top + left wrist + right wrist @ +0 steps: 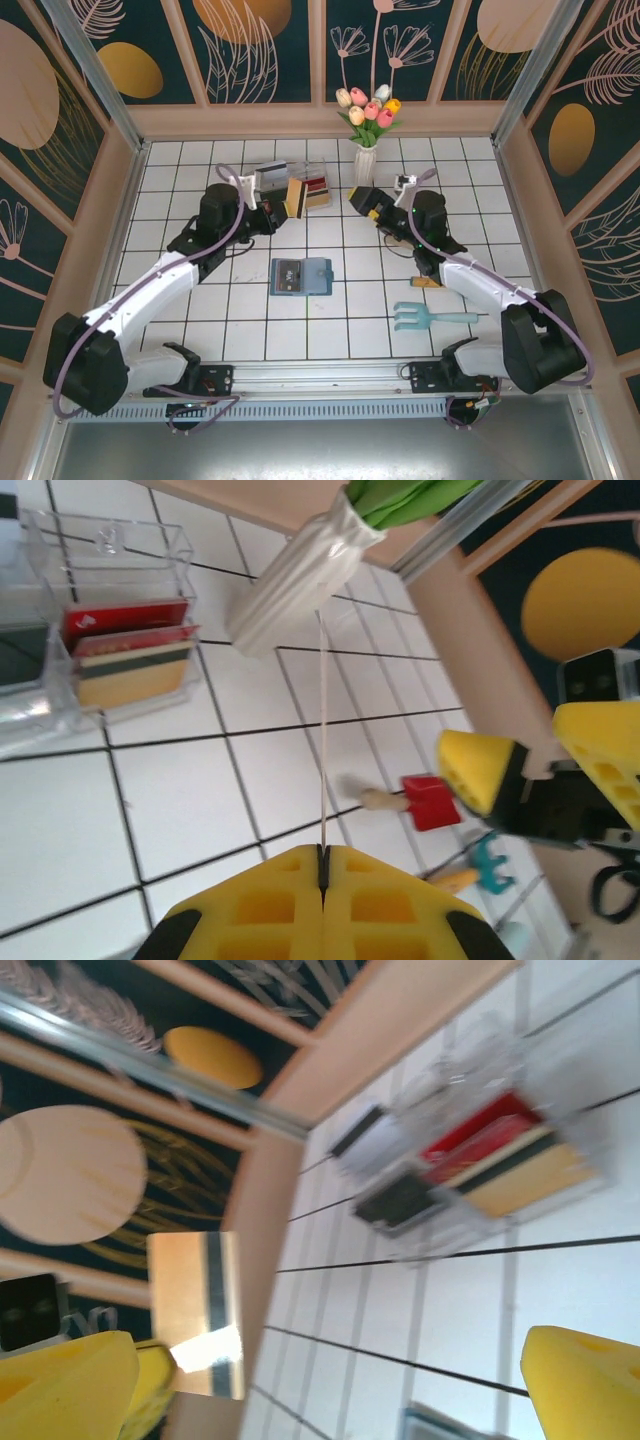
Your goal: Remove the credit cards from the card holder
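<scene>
A: Grip on the left tool [286, 207]?
B: Pinched shut on the tan-gold card [295, 197]; right tool [366, 203] gaping wide, empty.
A: And now?
B: Keep it upright, lower gently into the clear tray [264, 172] just ahead. Card holder [300, 275] flat on the table [480, 290], beneath, between both tools.

Left arm [160, 285] and right arm [480, 285]: white shells, black joints. Lilac cables [240, 205] loop alongside. Yellow fingers [260, 910] bear recessed cells.

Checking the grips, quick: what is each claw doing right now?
Left claw: closed, pinching a tan-gold card.
Right claw: open, holding nothing.
</scene>
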